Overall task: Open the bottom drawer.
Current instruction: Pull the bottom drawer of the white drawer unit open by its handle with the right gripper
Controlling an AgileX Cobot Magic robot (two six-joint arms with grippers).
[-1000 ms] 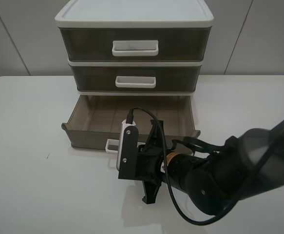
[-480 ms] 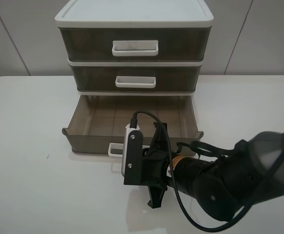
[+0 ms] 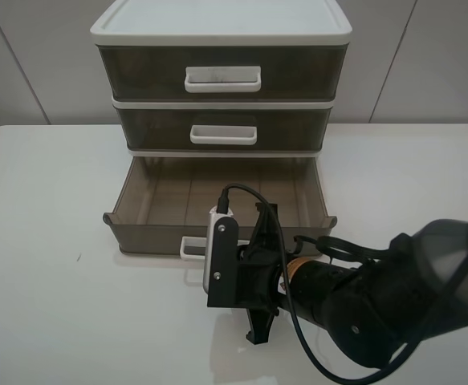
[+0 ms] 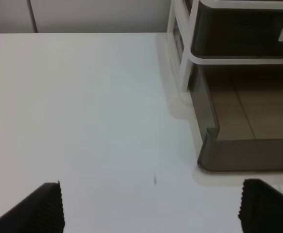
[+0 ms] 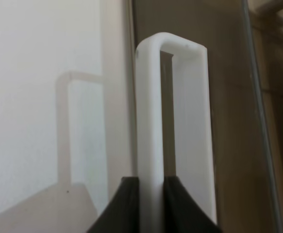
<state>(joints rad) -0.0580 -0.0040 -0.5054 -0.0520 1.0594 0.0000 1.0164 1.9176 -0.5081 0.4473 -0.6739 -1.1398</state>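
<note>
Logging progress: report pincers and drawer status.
Right pincer shut on white loop handle. Left pincer open, apart. Smoky-brown translucent plastic bottom drawer pulled out. No obstruction seen.

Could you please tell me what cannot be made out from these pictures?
- Right wrist: the frame edge cuts off the right gripper and the handle it clamps.
- Left wrist: only the left gripper's tips show; the frame edge cuts the bottom drawer.
- Exterior high: the wrist camera hides that grip and most of the handle; the left gripper is out of frame.
- Exterior high: dark fronts hide what the top drawer and middle drawer hold.
</note>
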